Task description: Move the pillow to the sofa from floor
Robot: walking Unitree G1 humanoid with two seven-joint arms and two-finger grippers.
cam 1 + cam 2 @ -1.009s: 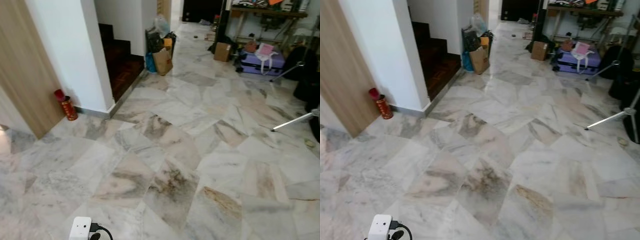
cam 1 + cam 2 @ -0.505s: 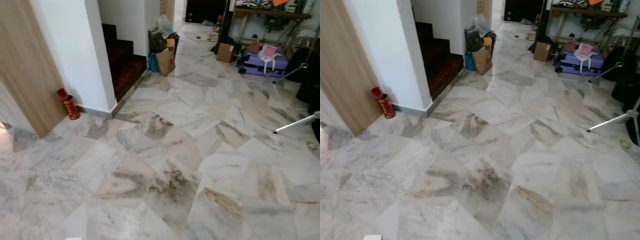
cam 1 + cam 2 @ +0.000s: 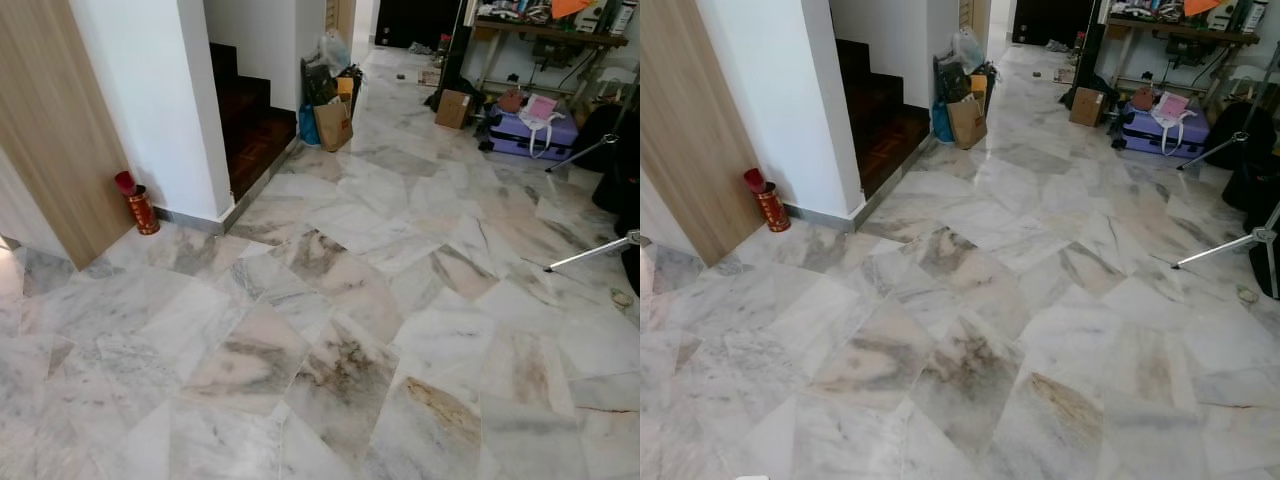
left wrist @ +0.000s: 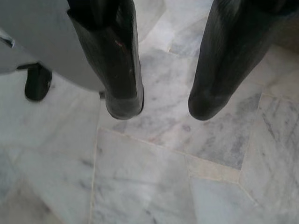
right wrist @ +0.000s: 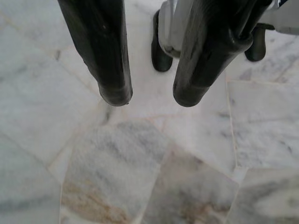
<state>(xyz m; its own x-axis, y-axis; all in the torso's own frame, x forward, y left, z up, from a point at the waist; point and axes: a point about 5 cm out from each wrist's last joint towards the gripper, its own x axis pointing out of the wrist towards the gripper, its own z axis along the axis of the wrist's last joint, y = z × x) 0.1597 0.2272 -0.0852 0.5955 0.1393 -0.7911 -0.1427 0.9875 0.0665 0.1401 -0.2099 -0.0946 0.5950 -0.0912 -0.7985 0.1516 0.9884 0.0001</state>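
Note:
My left gripper [image 4: 165, 108] hangs over the marble floor [image 4: 154, 177], its two black fingers apart with nothing between them. My right gripper [image 5: 153, 99] also hangs above the marble floor [image 5: 117, 163], open and holding nothing. In the eye views a wide stretch of marble floor [image 3: 340, 330] lies ahead.
A white wall corner [image 3: 150, 100] and wood panel [image 3: 40, 130] stand at left, with a red canister [image 3: 140, 208] at their foot. Dark stairs [image 3: 255, 125] rise behind. Bags [image 3: 330, 95], a cardboard box [image 3: 454, 108], a purple suitcase [image 3: 525, 128] and tripod legs [image 3: 590, 250] lie further back and right.
The camera has stayed almost still. The white part of my left arm at the lower edge has slid out of view.

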